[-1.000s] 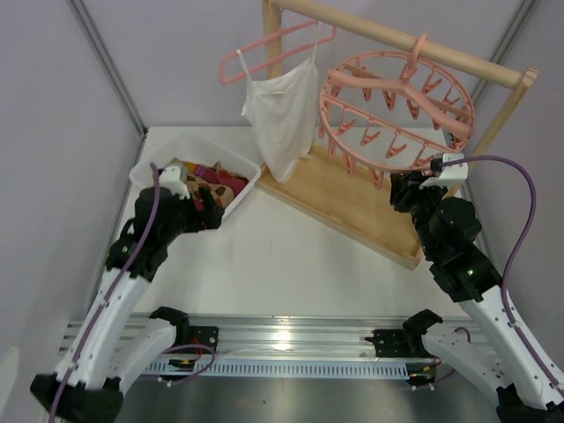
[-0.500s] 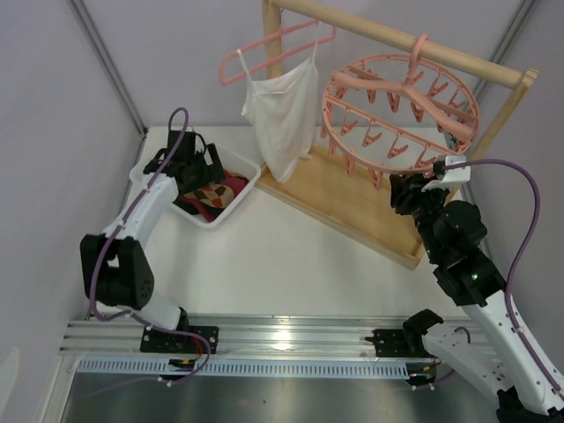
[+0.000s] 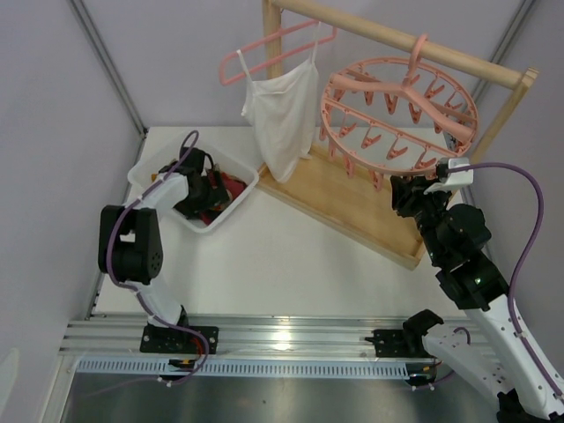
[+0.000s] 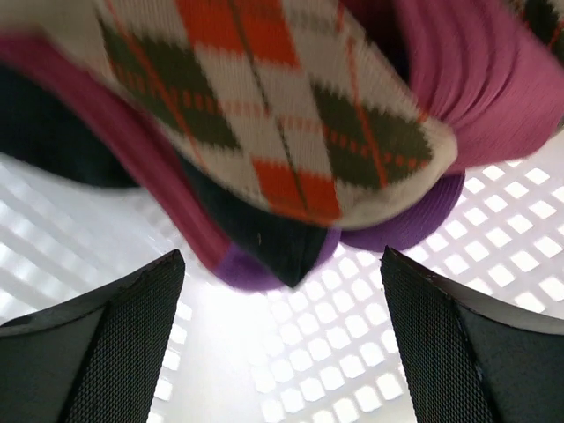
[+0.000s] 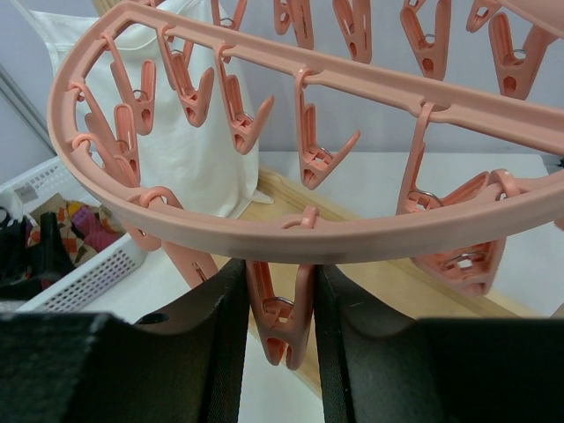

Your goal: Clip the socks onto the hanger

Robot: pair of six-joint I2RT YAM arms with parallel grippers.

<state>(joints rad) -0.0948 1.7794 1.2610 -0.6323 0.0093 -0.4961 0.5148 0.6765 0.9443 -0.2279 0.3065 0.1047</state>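
The socks (image 3: 231, 183) lie heaped in a white basket (image 3: 146, 173) at the left. My left gripper (image 3: 210, 189) reaches down into it. In the left wrist view its fingers stand wide open (image 4: 282, 286) just short of the pile: a tan argyle sock (image 4: 264, 115) on top, a black sock (image 4: 273, 242), a purple one (image 4: 405, 222) and a maroon one (image 4: 493, 79). Nothing is between the pads. The round pink hanger (image 3: 398, 88) hangs from the wooden rail. My right gripper (image 3: 401, 189) sits under its near rim (image 5: 352, 233), shut (image 5: 280, 295) on one dangling clip (image 5: 282, 322).
A white camisole (image 3: 284, 115) on a thin pink coat hanger (image 3: 264, 48) hangs left of the round hanger. The rack's wooden base board (image 3: 352, 207) lies slanted across the table's right half. The basket's perforated floor (image 4: 352, 352) shows under the left fingers.
My left arm has swung from the basket's near side up and over, then lowered its gripper into the basket onto the socks. The right gripper has kept its hold on the clip.
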